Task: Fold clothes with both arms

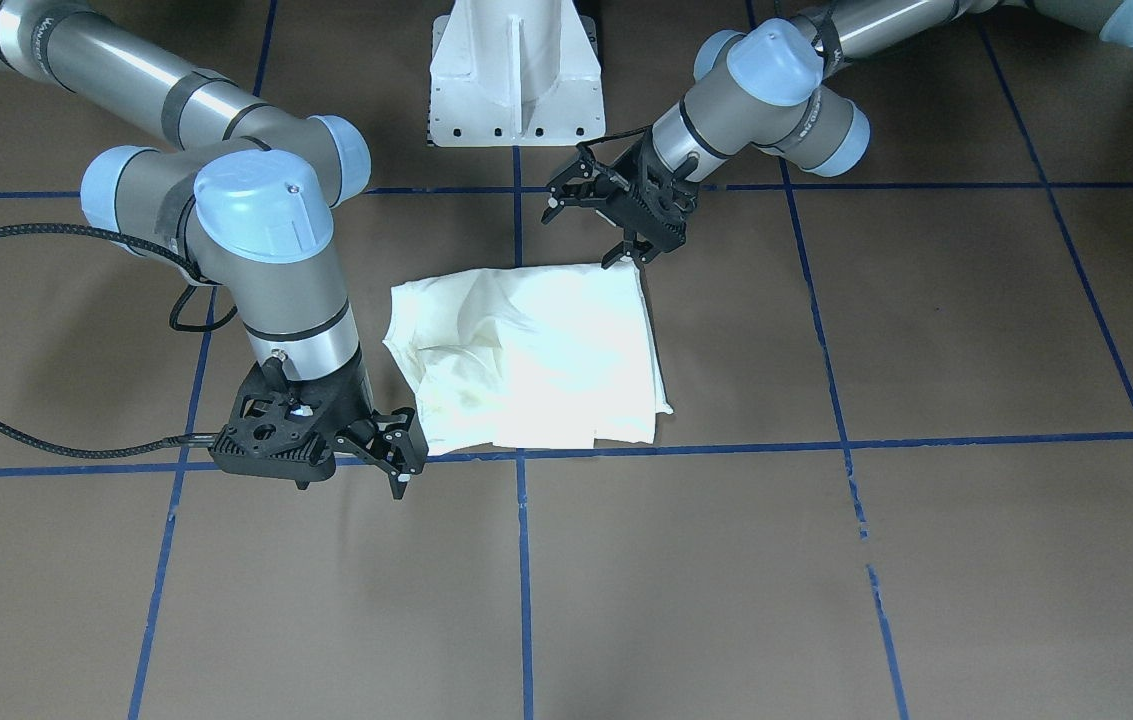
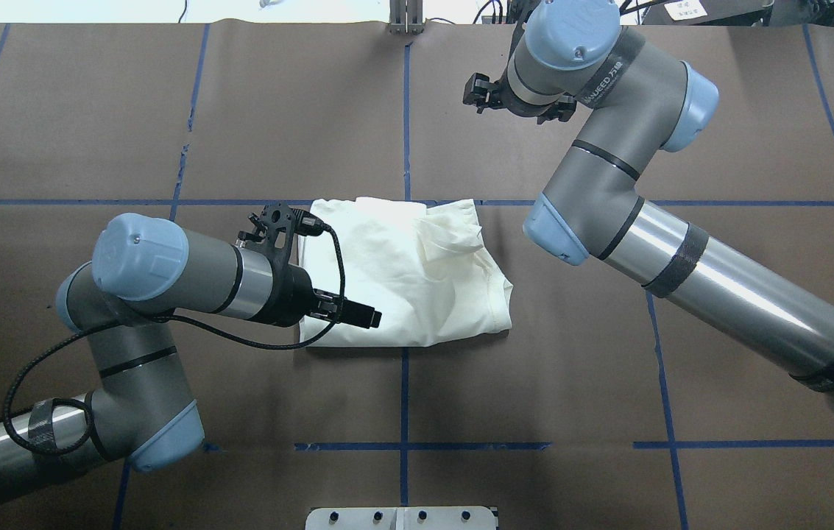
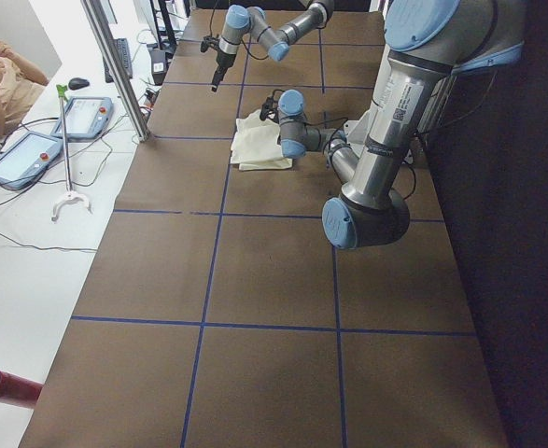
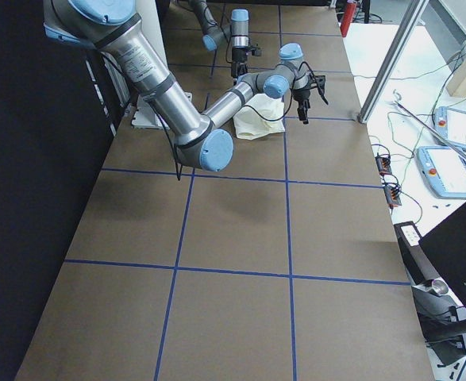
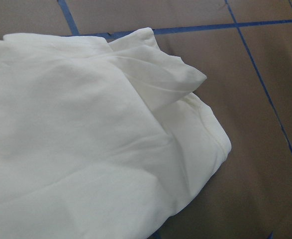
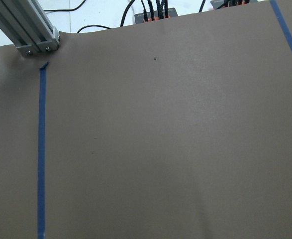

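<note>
The cream-white shirt lies folded into a rough rectangle at the table's middle, plain side up with the print hidden. It also shows in the overhead view and fills the left wrist view. My left gripper is open and empty, well above the shirt's corner nearest the robot base. My right gripper is open and empty, just beside the shirt's far corner on the operators' side. The right wrist view shows bare table, with a metal post and cables at its edge.
The brown table is marked with blue tape lines. The white pedestal base stands behind the shirt. A metal post and cables sit at the table's far edge. An operator and tablets are off the table in the side views.
</note>
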